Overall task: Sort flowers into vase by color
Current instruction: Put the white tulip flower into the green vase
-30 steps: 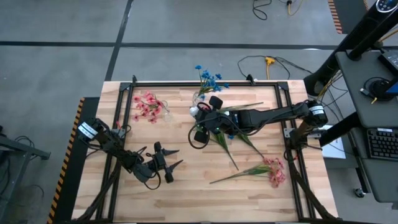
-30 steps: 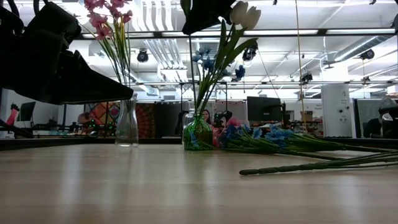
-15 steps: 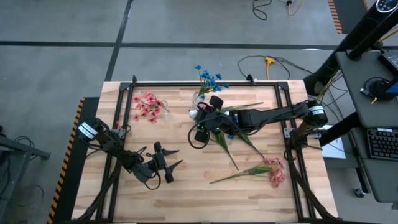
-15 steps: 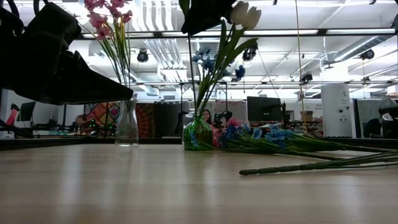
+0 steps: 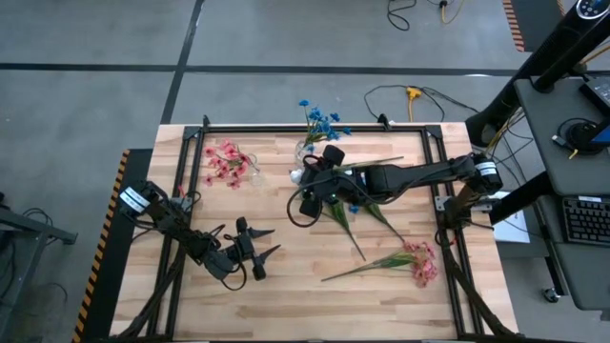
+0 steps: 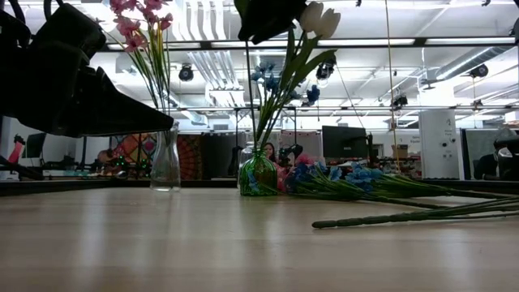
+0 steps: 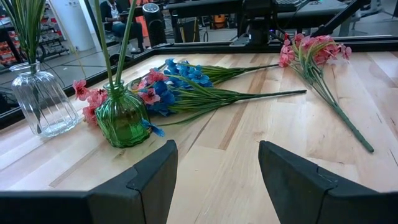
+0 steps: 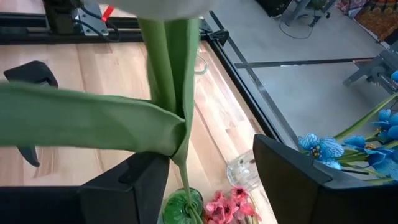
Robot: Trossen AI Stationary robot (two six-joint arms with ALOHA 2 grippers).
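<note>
So far, pink flowers are standing in the clear vase; the right pincer is gaping around a white flower's stem above the green vase, while blue and pink sprigs are lying beyond it on the worktop.

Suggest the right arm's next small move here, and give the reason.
Probably lift the right gripper straight up and clear. Its fingers stand open on either side of the white flower, whose stem already runs down into the green vase, so the placement looks done.
</note>
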